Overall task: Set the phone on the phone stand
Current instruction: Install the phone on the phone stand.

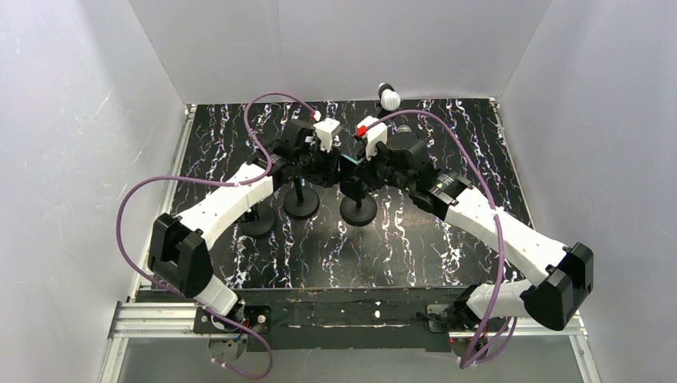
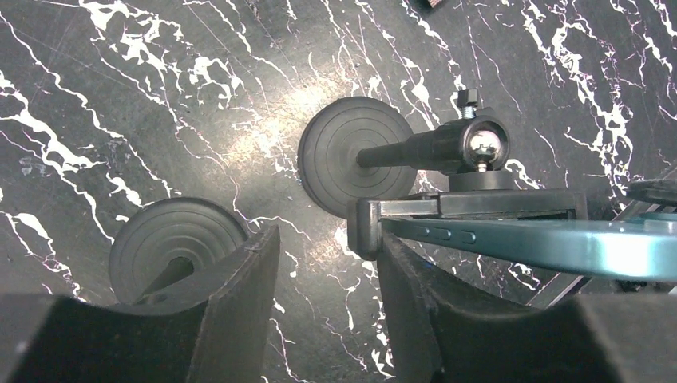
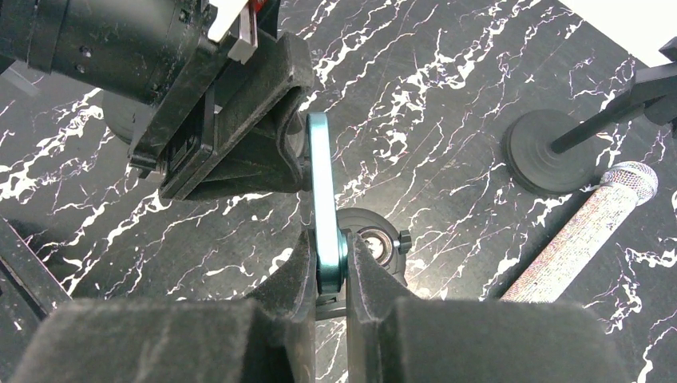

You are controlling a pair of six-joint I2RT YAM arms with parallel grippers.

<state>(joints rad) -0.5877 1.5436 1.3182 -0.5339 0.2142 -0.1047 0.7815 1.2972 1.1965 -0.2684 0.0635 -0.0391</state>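
On the black table (image 1: 447, 239) with white streaks, a thin blue-green phone (image 3: 322, 191) stood on its edge, right by the top of the phone stand (image 2: 435, 148). The right gripper (image 3: 327, 275) had its jaws squeezed tight on one end, and the left gripper (image 2: 327, 295) had its jaws partly apart, holding nothing, beside the other end. The phone's long side ran level from one gripper to the other.

Left hand (image 2: 327, 259) parted; right hand (image 3: 329, 251) pinched tight; the two face to face, close together
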